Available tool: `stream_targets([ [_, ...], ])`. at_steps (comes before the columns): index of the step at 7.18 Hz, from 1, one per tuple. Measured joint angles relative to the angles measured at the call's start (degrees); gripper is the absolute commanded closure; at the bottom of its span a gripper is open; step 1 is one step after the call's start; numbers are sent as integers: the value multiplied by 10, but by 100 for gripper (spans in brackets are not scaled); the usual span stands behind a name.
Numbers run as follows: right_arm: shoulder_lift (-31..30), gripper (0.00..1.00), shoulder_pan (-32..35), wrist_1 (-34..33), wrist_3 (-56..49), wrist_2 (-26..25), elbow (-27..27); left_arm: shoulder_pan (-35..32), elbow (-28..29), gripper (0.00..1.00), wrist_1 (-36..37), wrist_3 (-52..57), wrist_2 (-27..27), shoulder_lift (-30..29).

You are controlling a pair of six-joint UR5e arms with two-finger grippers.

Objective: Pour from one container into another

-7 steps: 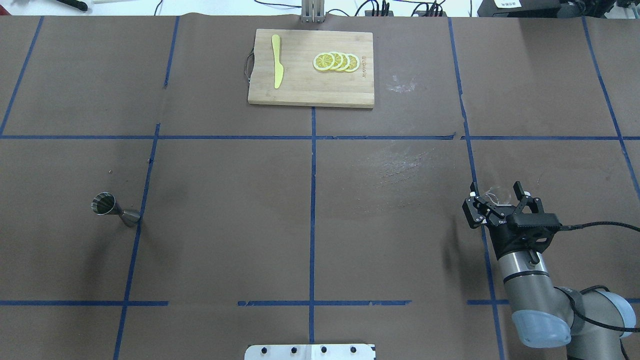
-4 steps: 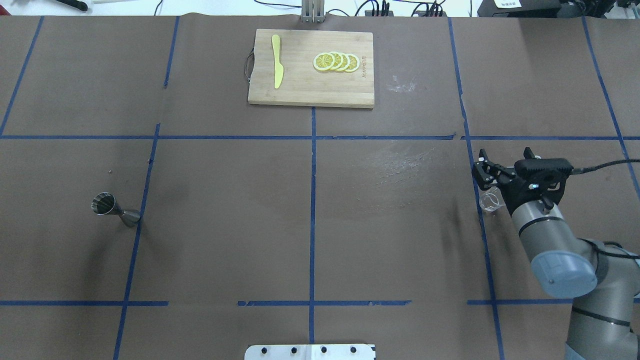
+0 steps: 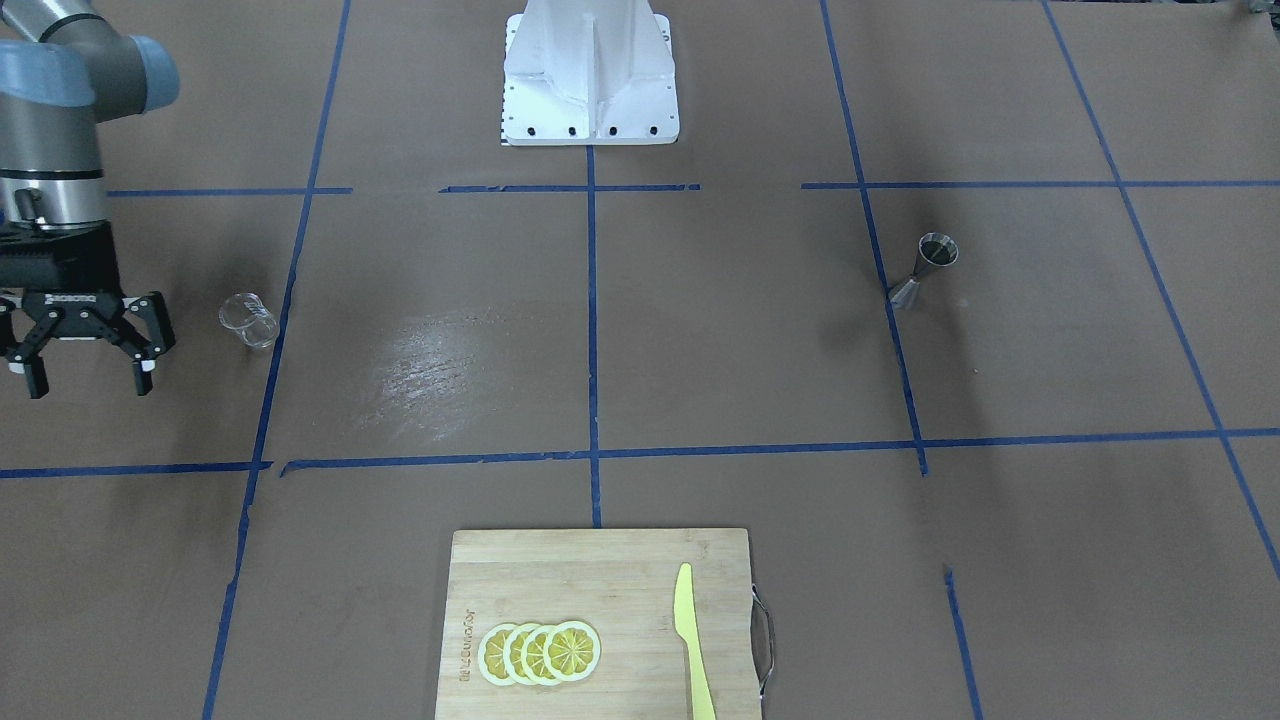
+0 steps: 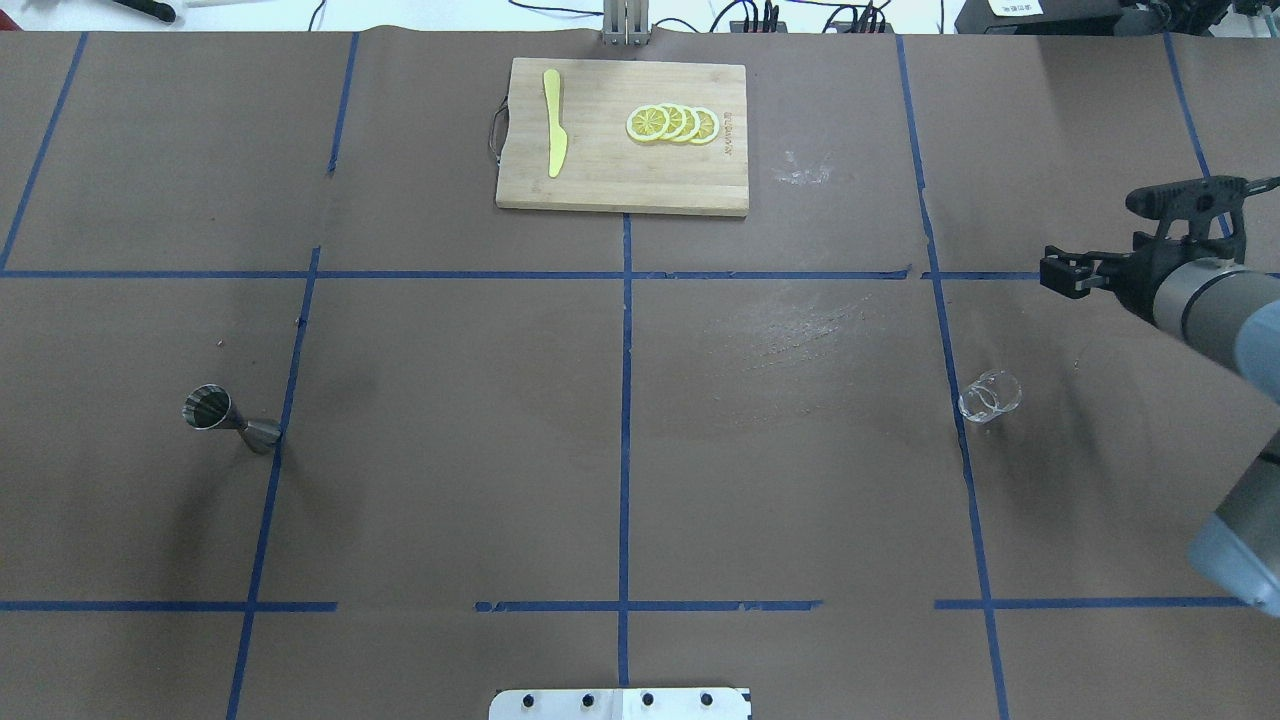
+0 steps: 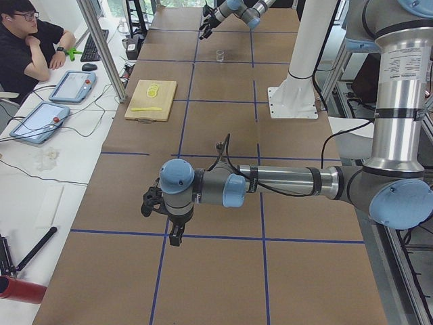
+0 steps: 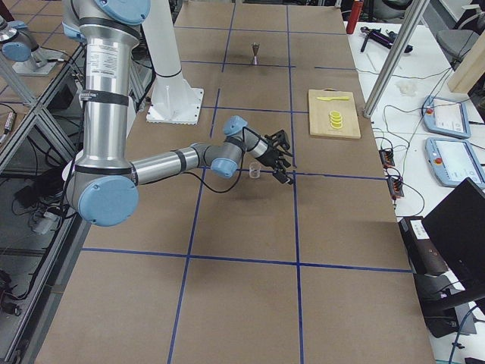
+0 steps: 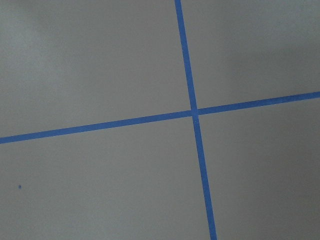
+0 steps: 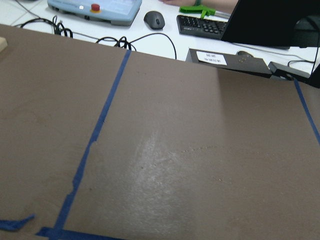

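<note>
Glass cup (image 4: 990,395) upright on the table (image 4: 450,470), mouth up, right gripper (image 3: 88,380) just beside it, not touching it, fingers (image 3: 142,368) spread wide, empty, left gripper (image 5: 175,235) far off, its fingers spread wide

We see a robotics lab: industrial arms (image 5: 284,181) rise from a white pedestal (image 3: 590,70) over a table (image 4: 450,480) gridded with blue tape (image 4: 625,400). Teach pendants (image 5: 73,85), a keyboard (image 8: 200,25) and a computer mouse (image 8: 155,20) line its edge.

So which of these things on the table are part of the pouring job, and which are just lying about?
For the job:
clear glass cup, standing free
steel jigger, upright
right gripper, open, apart from the cup

Lying about:
wooden cutting board
lemon slices on it
yellow knife on it
</note>
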Motion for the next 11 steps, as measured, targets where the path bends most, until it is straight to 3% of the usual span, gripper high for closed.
stream_targets([
  [3,-38,0,214,-82,-265,284,-6,0,0,0,-1,0,0,0],
  [5,-49,0,345,-204,-406,414,-6,0,0,0,-2,0,0,0],
  [7,-66,0,407,-322,-454,465,-5,0,0,0,-1,0,0,0],
  [11,-121,0,436,-376,-460,530,-12,0,0,0,-1,-1,-1,1],
])
